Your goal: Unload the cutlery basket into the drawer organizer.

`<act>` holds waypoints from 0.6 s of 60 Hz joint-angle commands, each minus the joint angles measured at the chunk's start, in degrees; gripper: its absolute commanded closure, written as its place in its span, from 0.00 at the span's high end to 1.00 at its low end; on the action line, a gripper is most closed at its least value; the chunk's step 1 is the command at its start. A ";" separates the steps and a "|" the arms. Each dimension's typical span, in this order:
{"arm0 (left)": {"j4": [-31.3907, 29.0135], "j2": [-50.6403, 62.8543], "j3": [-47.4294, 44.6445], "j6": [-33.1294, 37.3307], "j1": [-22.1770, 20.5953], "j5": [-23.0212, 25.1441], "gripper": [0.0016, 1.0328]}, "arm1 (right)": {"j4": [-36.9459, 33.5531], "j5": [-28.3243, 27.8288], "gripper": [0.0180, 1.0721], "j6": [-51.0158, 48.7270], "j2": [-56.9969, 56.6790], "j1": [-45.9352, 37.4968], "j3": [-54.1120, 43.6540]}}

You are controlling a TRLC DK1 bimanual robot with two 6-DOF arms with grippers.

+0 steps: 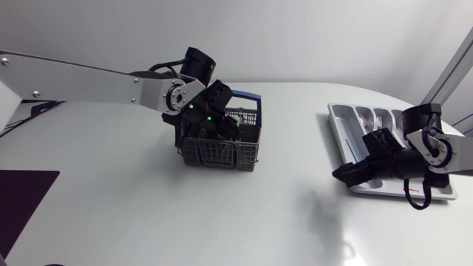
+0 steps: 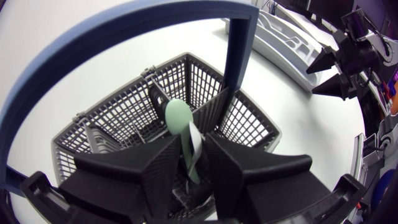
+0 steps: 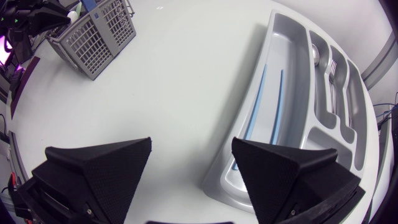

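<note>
Cutlery basket (image 1: 222, 151) stands mid-table in the head view, with the left gripper (image 1: 209, 118) lowered into its top. The drawer organizer (image 1: 336, 129) lies well apart on the right arm's side, and the right gripper (image 1: 356, 172) is over its near end.

In the left wrist view the left gripper (image 2: 191, 155) is clamped on the stem of a pale green utensil (image 2: 177, 117), one finger on each side. The piece stands upright inside the cutlery basket (image 2: 118, 112), just beside the blue handle (image 2: 239, 62). Darker shapes lie lower in the mesh; what they are I cannot tell.

In the right wrist view the right gripper (image 3: 193, 146) is spread wide and empty above bare table (image 3: 174, 81), beside the drawer organizer (image 3: 292, 43). Two blue pieces (image 3: 258, 99) lie in its long compartment and metal cutlery (image 3: 333, 74) in the narrower ones — so some sorting looks done. The green utensil, and probably more, is yet to go across.
</note>
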 commanded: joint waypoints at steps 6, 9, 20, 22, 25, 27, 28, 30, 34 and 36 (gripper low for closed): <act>1.28 2.22 -1.38 -2.43 -0.83 -0.37 0.29 | 0.68 0.28 0.88 -0.02 -0.23 -0.21 -1.48; 1.63 2.22 -1.38 -2.78 -0.74 -0.28 0.29 | 0.68 0.37 0.88 -0.02 -0.23 -0.21 -1.48; 3.39 2.31 -2.52 -4.01 -0.39 -0.28 0.19 | 0.68 0.28 0.89 -0.37 -0.41 -0.65 -1.92; 3.56 2.40 -2.70 -4.19 -0.30 -0.28 0.15 | 0.77 0.28 0.89 -0.37 -0.41 -0.65 -2.01; 3.83 2.40 -2.96 -4.36 -0.21 -0.28 0.14 | 0.77 0.28 0.89 -0.37 -0.41 -0.65 -2.09; 3.83 2.40 -3.14 -4.45 -0.21 -0.28 0.11 | 0.77 0.28 0.89 -0.37 -0.49 -0.65 -2.09; 3.91 2.31 -3.23 -4.45 -0.21 -0.28 0.10 | 0.77 0.28 0.89 -0.37 -0.49 -0.65 -2.09; 4.09 2.31 -3.31 -4.54 -0.12 -0.28 0.08 | 0.77 0.28 0.89 -0.37 -0.49 -0.65 -2.09; 4.18 1.96 -3.67 -4.63 -0.04 -0.28 0.05 | 0.77 0.37 0.89 -0.29 -0.58 -0.65 -2.09; 4.27 1.78 -3.93 -4.63 0.05 -0.28 0.04 | 0.77 0.37 0.89 -0.29 -0.58 -0.65 -2.09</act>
